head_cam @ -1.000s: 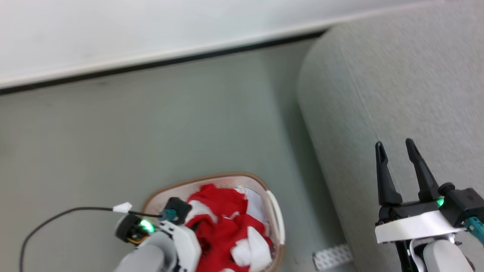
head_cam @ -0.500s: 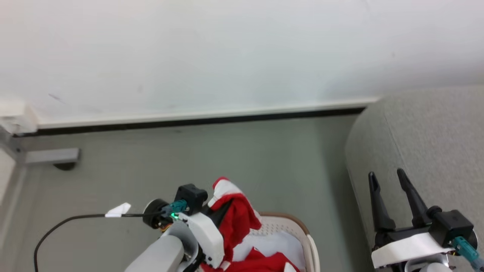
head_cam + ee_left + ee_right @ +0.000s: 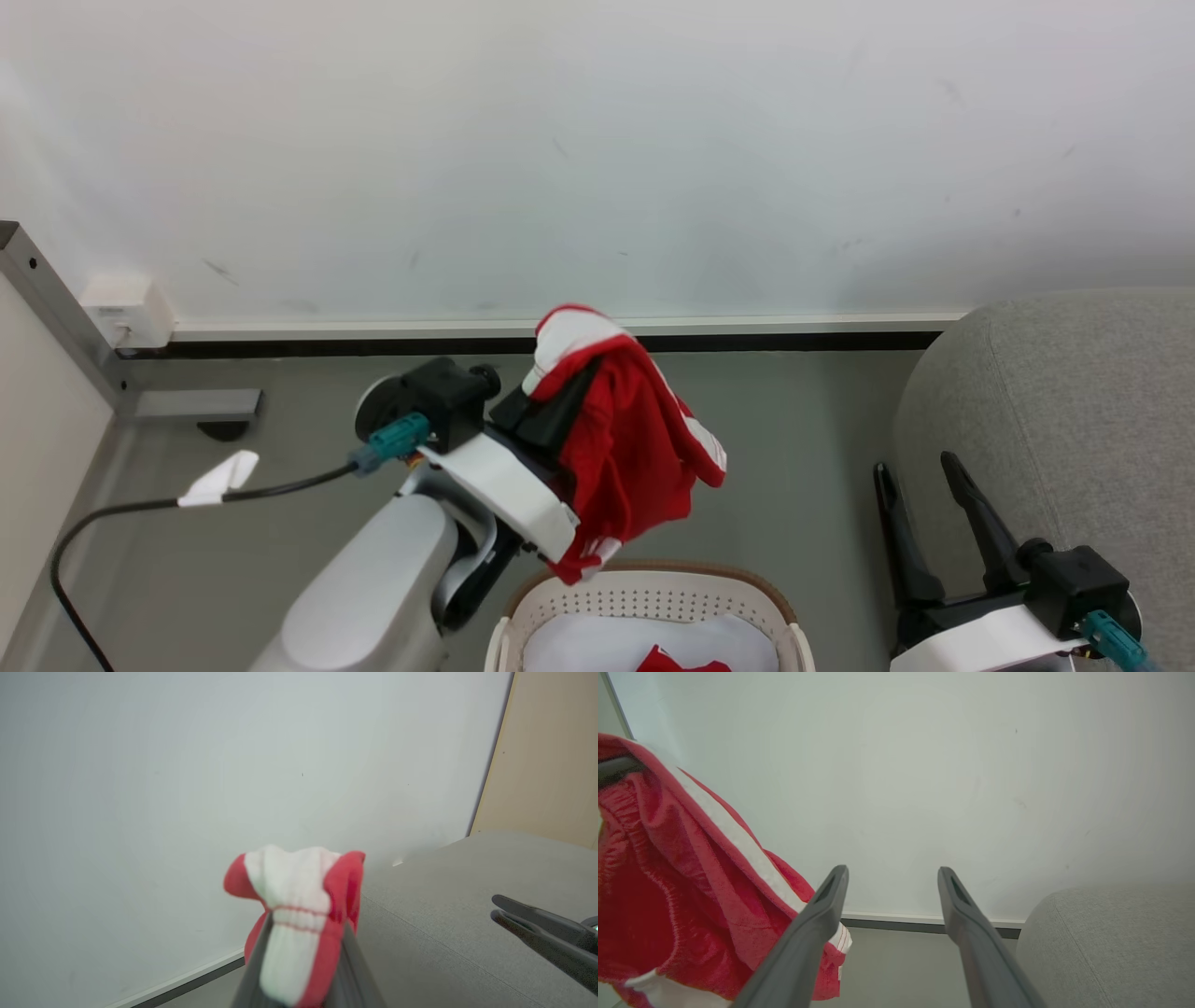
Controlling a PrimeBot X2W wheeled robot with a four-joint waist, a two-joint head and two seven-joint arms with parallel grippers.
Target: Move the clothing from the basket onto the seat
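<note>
The left claw (image 3: 574, 383), angled up above the basket (image 3: 644, 597), grips red clothing (image 3: 635, 457); the right claw (image 3: 915, 467) stands released beside the seat (image 3: 1074, 401).

Standing here, it looks like a bare test room dressed as a home corner: a plain scuffed white wall (image 3: 597, 140), a white skirting board (image 3: 794, 324) and a smooth grey-green floor (image 3: 803, 420). The large light grey woven upholstered seat (image 3: 1074, 401) and the cream perforated plastic laundry basket (image 3: 644, 597) are domestic. The grey metal frame post (image 3: 65, 317) is not.
</note>
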